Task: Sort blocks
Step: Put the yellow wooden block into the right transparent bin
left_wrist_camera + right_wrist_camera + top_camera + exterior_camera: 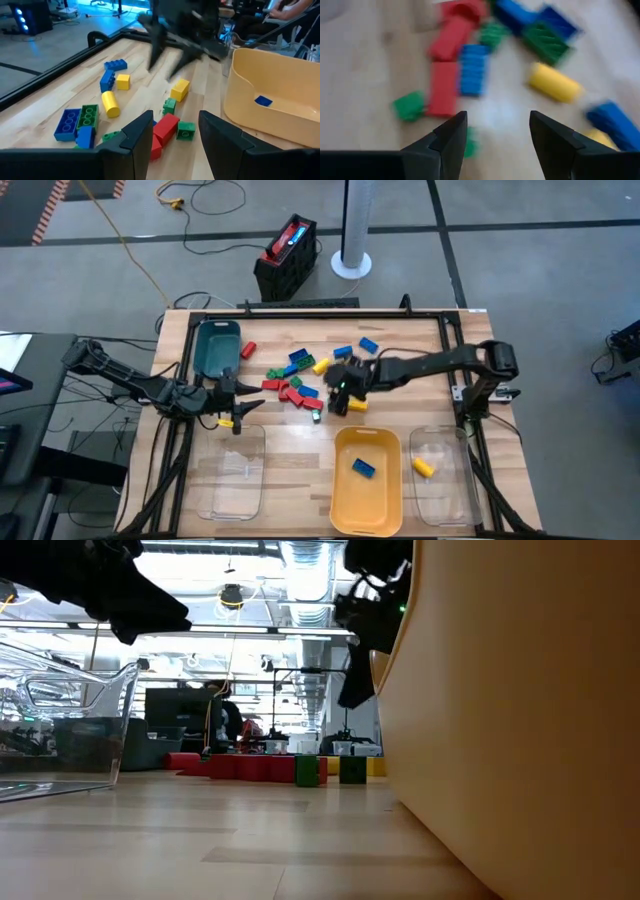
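Observation:
The blocks (300, 375) lie loose on the wood in the middle of the table: red, green, blue and yellow ones. My right gripper (338, 398) hangs open just above the right part of the pile, slanting down. In the right wrist view a red block (445, 85), a blue block (472, 70) and a yellow cylinder (555, 82) lie beyond its fingers (497, 132), with a small green piece between them. My left gripper (240, 405) waits open at the pile's left, nearly level, and its wrist view (175, 135) looks across the blocks toward the right gripper (175, 40).
A teal tray (215, 345) stands at the far left. Along the near edge stand a clear tray (232, 470), a yellow tray (385, 500) with one blue block (362, 468), and a clear tray (445, 490) with one yellow block (423, 467). A small yellow piece (226, 422) shows beside my left gripper.

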